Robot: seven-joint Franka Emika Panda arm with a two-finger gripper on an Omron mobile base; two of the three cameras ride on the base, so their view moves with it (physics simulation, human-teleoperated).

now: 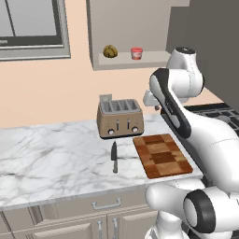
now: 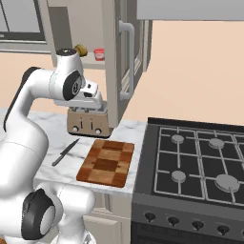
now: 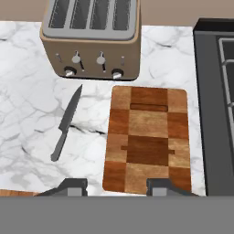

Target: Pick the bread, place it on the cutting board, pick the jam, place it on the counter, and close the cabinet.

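Bread (image 1: 110, 51) on cabinet shelf, jam (image 1: 136, 53) right of it. Gripper (image 3: 116, 186) wide open, empty, above cutting board (image 3: 148, 139). Rise, reach level.

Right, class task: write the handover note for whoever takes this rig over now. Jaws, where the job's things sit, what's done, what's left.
Gripper: jaws wide open, nothing held, hanging above the cutting board.
Bread and jam: side by side, apart, on the shelf of the cabinet, whose door stands open.
Cutting board: bare, on the counter between a knife and the stove, in front of the toaster.
Done: nothing yet.
Left: bread to board, jam to counter, close the cabinet.
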